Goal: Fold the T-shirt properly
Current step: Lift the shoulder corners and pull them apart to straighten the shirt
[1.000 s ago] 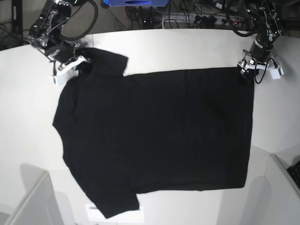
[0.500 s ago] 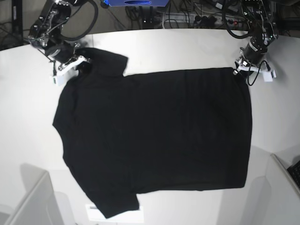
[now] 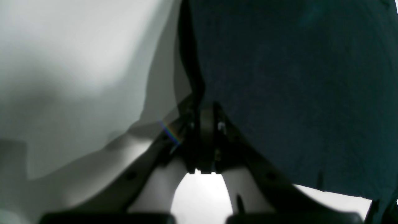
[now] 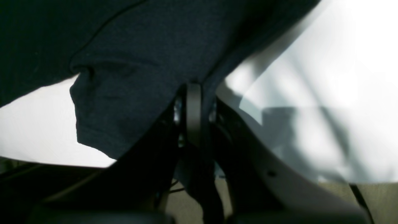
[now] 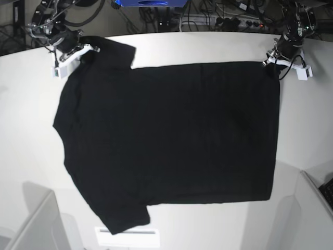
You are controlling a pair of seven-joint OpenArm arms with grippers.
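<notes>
The black T-shirt (image 5: pixel 171 135) lies spread plain side up on the white table (image 5: pixel 208 47), sleeves toward the left of the base view. My left gripper (image 5: pixel 270 61) is shut on the shirt's far right hem corner. In the left wrist view its jaws (image 3: pixel 205 124) pinch the dark cloth edge (image 3: pixel 295 93). At the far left, my right gripper (image 5: pixel 86 50) is shut on the cloth beside the far sleeve. The right wrist view shows that gripper (image 4: pixel 194 105) clamped on a fold of the T-shirt (image 4: pixel 140 62), with the sleeve hanging to the left.
Grey bins stand at the near left (image 5: pixel 36 224) and near right (image 5: pixel 312 208) corners. A white label (image 5: pixel 127 237) lies at the table's near edge under the lower sleeve. Cables and a power strip (image 5: pixel 229 21) run behind the table.
The left gripper closed on the hem corner. Both grippers then moved toward the far edge of the table, pulling the shirt's far edge with them.
</notes>
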